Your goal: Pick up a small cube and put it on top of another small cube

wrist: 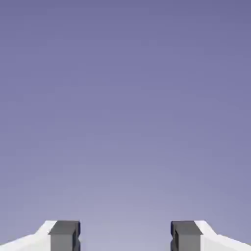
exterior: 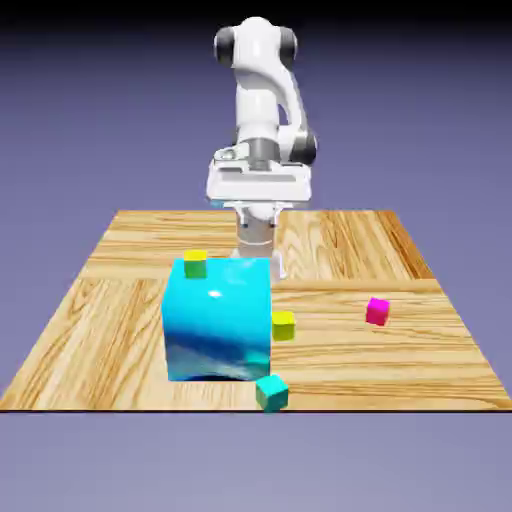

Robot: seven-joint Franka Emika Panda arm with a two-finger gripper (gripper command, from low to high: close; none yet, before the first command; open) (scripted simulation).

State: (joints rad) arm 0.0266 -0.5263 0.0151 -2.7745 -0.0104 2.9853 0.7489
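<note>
Fingertips (wrist: 64,234) of the gripper (wrist: 125,235) stand spread in the hand view, one grey pad at each side of the lower edge, with only the plain blue-violet backdrop between and beyond them; nothing is pinched. No table and no cube enters this view, which suggests that the hand looks out level over the scene rather than down at it. This pose reads as a start posture, taken before any approach.

In the exterior view the gripper (exterior: 259,215) hangs under the white hand block, above the far part of the wooden table (exterior: 120,300), well clear of every cube. Its lower part is not hidden behind the big cyan cube (exterior: 218,318), so the gap between the jaws can be read there; the hand view confirms that.

The exterior view alone gives the layout. The magenta cube (exterior: 377,311), the thing to be picked, lies free on the table toward the exterior view's right, well apart from the rest. The yellow cube (exterior: 283,325), its destination, sits on the table just beside the cyan cube's right face; whether it touches that face cannot be told. A yellow-topped cube with green sides (exterior: 195,263) appears at the cyan cube's upper far edge, and a small teal cube (exterior: 271,392) lies near the table's front edge.

The magenta cube's open surroundings favour a descent from above; the large neighbour crowding the yellow cube may demand care at placement.
</note>
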